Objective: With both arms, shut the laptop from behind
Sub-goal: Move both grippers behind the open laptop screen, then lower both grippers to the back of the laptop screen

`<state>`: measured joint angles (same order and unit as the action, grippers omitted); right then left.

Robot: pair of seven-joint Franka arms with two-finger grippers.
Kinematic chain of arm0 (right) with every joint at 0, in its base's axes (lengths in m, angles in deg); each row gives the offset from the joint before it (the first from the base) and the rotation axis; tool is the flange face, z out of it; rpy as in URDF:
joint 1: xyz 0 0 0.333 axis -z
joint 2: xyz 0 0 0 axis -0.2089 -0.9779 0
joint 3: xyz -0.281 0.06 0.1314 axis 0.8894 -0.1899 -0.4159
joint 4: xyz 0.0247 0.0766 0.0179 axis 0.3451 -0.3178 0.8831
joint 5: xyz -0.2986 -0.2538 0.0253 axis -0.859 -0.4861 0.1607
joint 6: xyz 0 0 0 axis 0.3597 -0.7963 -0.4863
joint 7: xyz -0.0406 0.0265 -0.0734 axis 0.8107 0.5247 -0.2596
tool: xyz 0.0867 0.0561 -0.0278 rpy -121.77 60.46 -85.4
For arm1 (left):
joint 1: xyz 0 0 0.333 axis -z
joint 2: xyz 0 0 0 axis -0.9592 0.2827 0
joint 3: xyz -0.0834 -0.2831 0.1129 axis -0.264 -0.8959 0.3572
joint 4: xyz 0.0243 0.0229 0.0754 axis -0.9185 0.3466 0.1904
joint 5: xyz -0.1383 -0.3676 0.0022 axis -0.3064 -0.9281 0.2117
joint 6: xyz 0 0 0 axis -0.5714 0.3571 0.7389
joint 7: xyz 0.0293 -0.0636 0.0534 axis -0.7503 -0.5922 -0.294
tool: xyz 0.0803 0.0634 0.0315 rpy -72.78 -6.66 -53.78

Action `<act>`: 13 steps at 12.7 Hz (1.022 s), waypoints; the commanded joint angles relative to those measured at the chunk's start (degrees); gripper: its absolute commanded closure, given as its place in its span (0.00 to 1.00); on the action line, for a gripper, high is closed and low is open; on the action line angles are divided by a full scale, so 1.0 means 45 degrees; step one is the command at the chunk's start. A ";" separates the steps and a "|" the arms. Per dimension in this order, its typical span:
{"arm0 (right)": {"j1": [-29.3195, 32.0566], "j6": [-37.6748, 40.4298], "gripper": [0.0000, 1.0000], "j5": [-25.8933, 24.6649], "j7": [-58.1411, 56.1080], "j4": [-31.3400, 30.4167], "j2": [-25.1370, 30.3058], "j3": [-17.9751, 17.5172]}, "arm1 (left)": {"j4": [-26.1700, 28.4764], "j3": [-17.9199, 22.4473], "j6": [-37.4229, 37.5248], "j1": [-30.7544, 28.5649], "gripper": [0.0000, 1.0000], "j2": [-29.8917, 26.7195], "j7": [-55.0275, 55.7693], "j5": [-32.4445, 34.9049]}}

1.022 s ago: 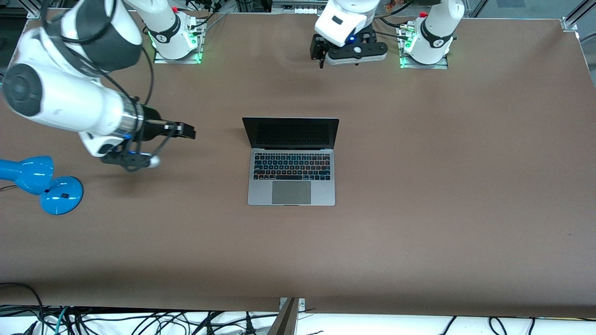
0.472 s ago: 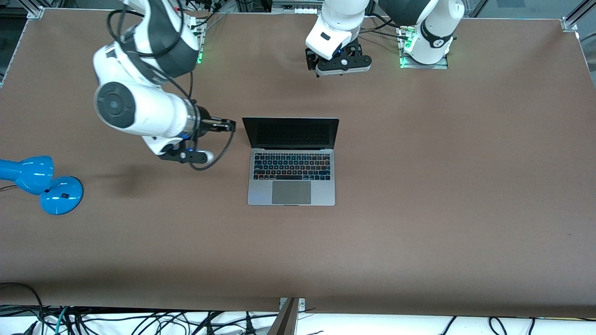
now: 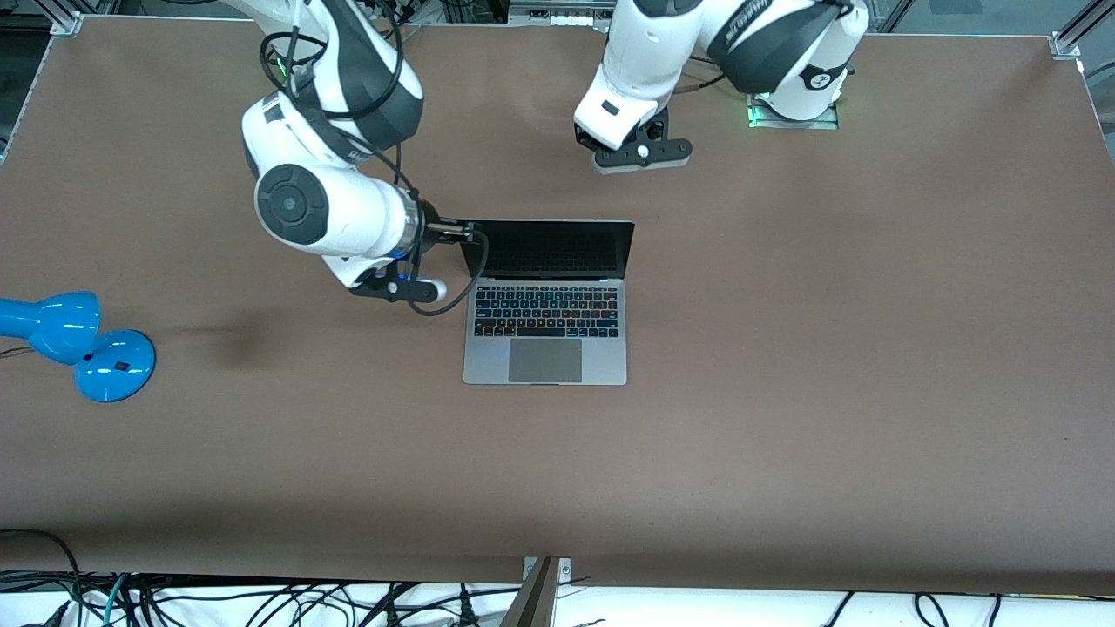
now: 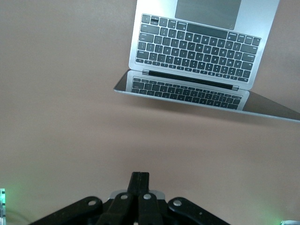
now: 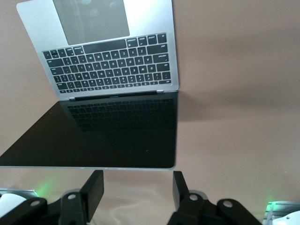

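Mid-table, laptop (image 3: 544, 300) sits open, screen upright, keyboard toward the front camera. Right gripper (image 3: 459, 232), jaws apart and empty, hangs at the screen's top corner, at 9 o'clock of the lid. Left gripper (image 3: 638, 155), clenched on nothing, hovers over bare table (image 3: 871, 348) at 1 o'clock, well apart from the lid.

Risk, as judged: the right one pushing alone at one corner could twist or skid the laptop; uneven timing would cause it. Open room all round; blue lamp (image 3: 74, 344) well clear at 9 o'clock.
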<state>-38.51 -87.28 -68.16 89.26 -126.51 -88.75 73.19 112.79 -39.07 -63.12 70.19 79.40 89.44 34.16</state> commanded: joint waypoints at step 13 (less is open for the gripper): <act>-0.1601 -0.0974 0.85 0.0109 0.1173 -0.0800 -0.0402 0.0118 | -0.0178 -0.0070 -0.1506 0.0206 1.00 0.3718 0.1015 0.1995</act>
<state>-44.78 -89.84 -67.69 93.92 -128.05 -91.24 73.32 112.69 -38.93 -68.19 70.25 93.13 91.39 39.84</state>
